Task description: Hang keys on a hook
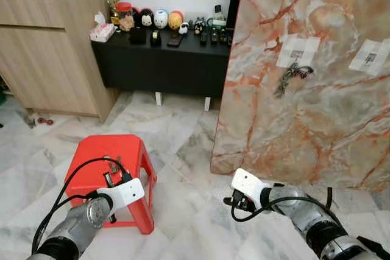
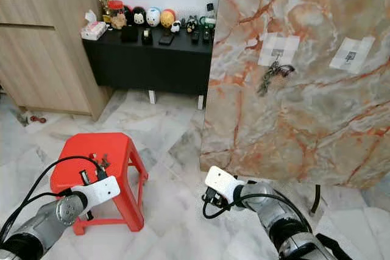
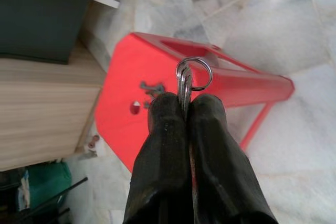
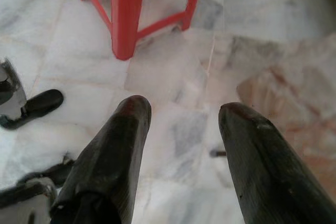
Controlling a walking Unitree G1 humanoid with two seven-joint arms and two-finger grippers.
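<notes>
My left gripper (image 3: 185, 103) is shut on a metal key ring (image 3: 193, 74), which sticks out past its fingertips above the red plastic stool (image 1: 91, 158). A small dark key piece (image 3: 151, 86) lies on the stool's seat next to a hole. To the right stands a marble-patterned board (image 1: 317, 120) carrying two hooks on white tape. A bunch of keys (image 1: 289, 76) hangs from the left hook (image 1: 297, 53); nothing hangs on the right hook (image 1: 370, 58). My right gripper (image 4: 181, 114) is open and empty, well above the floor in front of the board.
A black low cabinet (image 1: 170, 65) with figurines and remotes stands against the back wall. A tall wooden cabinet (image 1: 49, 47) is at the left. Marble floor (image 1: 183, 144) lies between the stool and the board.
</notes>
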